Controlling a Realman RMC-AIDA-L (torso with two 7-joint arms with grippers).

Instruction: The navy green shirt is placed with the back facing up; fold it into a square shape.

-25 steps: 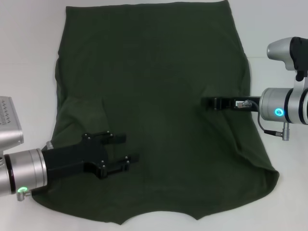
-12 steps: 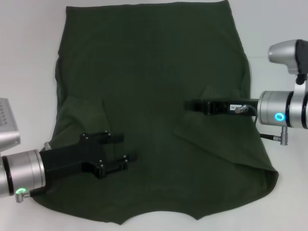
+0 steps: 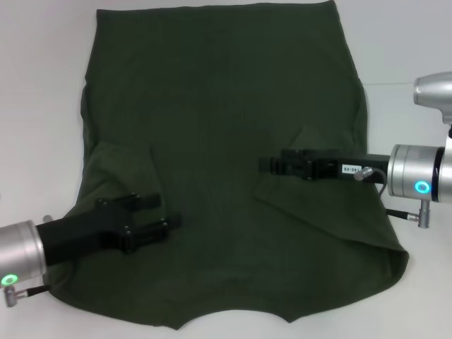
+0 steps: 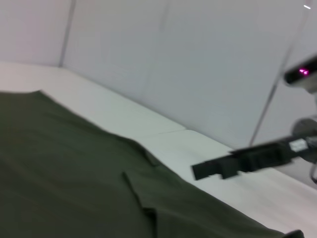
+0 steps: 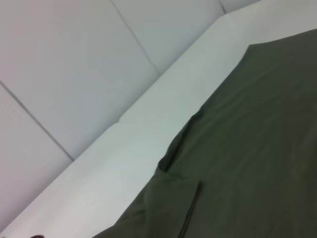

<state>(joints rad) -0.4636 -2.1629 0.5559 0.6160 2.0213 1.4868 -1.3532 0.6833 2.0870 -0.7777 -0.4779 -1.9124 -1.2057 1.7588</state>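
Note:
The navy green shirt [image 3: 219, 92] lies spread flat on the white table, far wider than either gripper. Both sleeves are folded inward: the left sleeve flap [image 3: 123, 169] and the right sleeve flap [image 3: 311, 201] rest on the shirt's body. My left gripper [image 3: 167, 209] hovers open over the shirt's lower left part, with nothing between its fingers. My right gripper [image 3: 263, 164] reaches in from the right, just above the right flap's inner edge, and is seen edge-on. The left wrist view shows the shirt [image 4: 59, 168] and the right gripper [image 4: 195, 171] farther off.
White table [image 3: 42, 70] surrounds the shirt on every side, with a seam line on the right. A pale wall stands behind the table in the right wrist view, where the shirt [image 5: 257, 148] fills the lower part.
The right gripper moved left over the shirt, and the right sleeve went from drawn up to lying flat as a folded flap. The left gripper drew back toward the lower left.

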